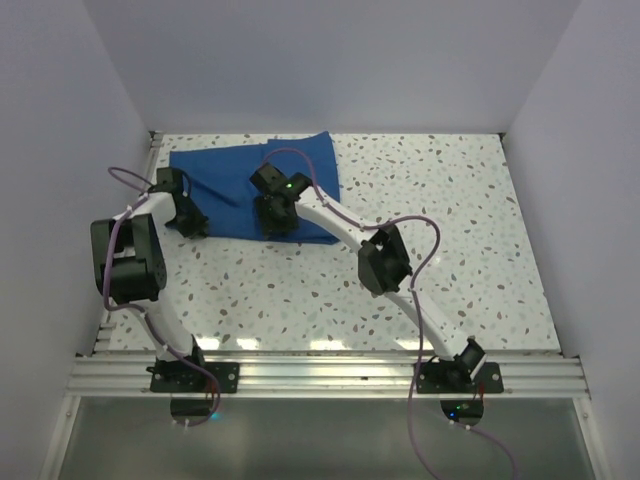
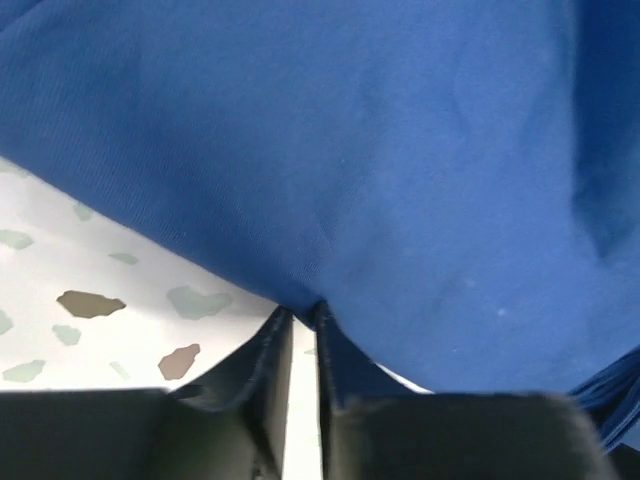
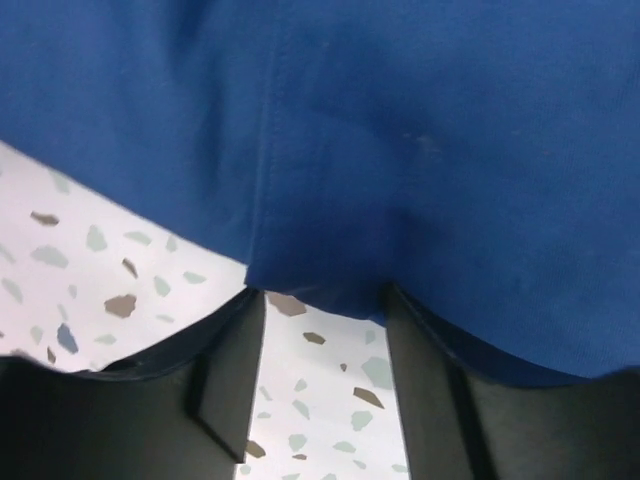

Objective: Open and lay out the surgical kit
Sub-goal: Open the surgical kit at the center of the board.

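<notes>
The royal-blue cloth wrap [image 1: 250, 180] lies folded at the back left of the table. Its steel tray and instruments are hidden. My left gripper [image 1: 191, 222] is at the wrap's near left edge. In the left wrist view the gripper [image 2: 303, 310] has its jaws almost together, pinching the cloth's edge [image 2: 330, 170]. My right gripper [image 1: 276, 218] is at the near edge, further right. In the right wrist view the gripper [image 3: 320, 298] is open, and the hem of the cloth [image 3: 400, 150] hangs between its fingertips.
The speckled white table [image 1: 420, 260] runs to the right and front of the wrap. Pale walls close in the back and both sides. An aluminium rail [image 1: 320, 375] with the arm bases lines the near edge. Purple cables loop off both arms.
</notes>
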